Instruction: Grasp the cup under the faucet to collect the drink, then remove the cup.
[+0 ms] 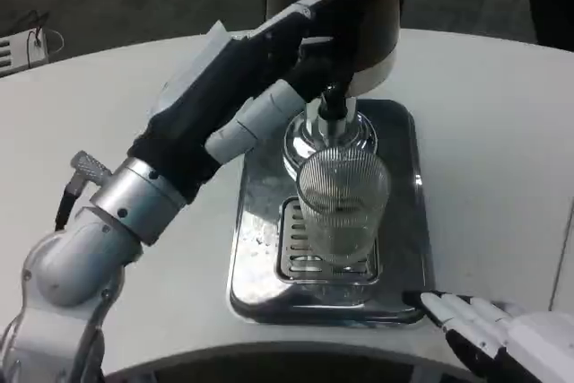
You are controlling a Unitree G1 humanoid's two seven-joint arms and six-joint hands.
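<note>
The ribbed clear cup [343,208] stands upright, long axis vertical, on the drip tray [404,186] under the faucet [334,100]. My left hand [260,60] reaches to the faucet, its grip unclear. My right hand [489,329] hovers flat, fingers extended, holding nothing, partly cropped.

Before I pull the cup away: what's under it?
The cup stands on the slotted grate of the steel drip tray, below the faucet. The grate directly beneath the cup is blurred by the ribbed glass.
</note>
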